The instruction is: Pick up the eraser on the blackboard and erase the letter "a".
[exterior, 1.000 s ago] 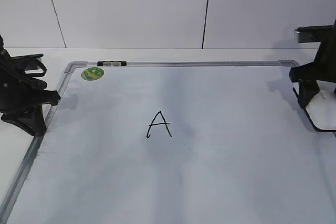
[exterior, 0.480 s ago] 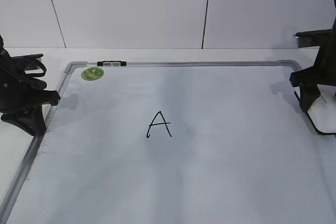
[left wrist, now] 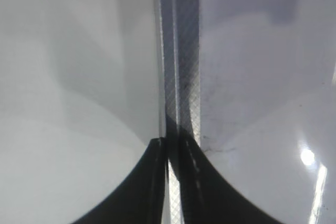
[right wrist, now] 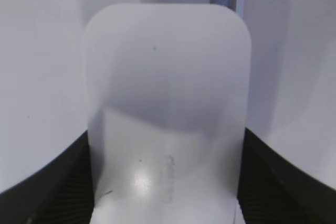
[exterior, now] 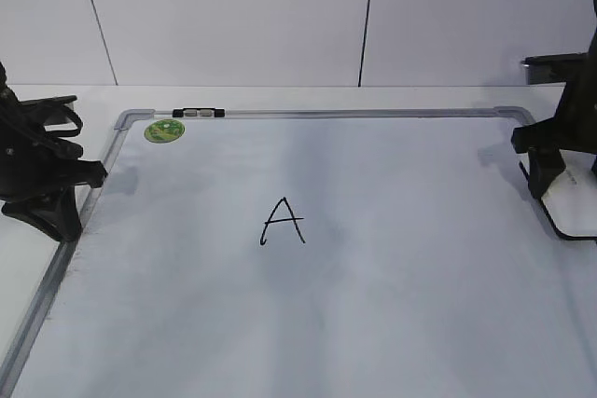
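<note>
The blackboard (exterior: 392,305) lies flat, a white board with a grey frame. A capital "A" (exterior: 283,222) is at its middle. No lowercase "a" shows in any view. My right gripper (exterior: 546,179) is at the board's right edge, shut on the eraser (exterior: 574,204). In the right wrist view the white eraser (right wrist: 165,77) sits between both fingers of the right gripper (right wrist: 165,182), with faint grey print on top. My left gripper (exterior: 89,174) is shut and empty at the left frame; the left wrist view shows it (left wrist: 168,142) above the grey frame rail (left wrist: 181,77).
A round green sticker (exterior: 164,130) is at the board's far left corner. A small black-and-white clip (exterior: 199,113) sits on the far frame. A white panelled wall stands behind the table.
The right gripper and the eraser have shifted slightly at the board's right edge, the eraser now a little lower in the view. The left arm has not moved.
</note>
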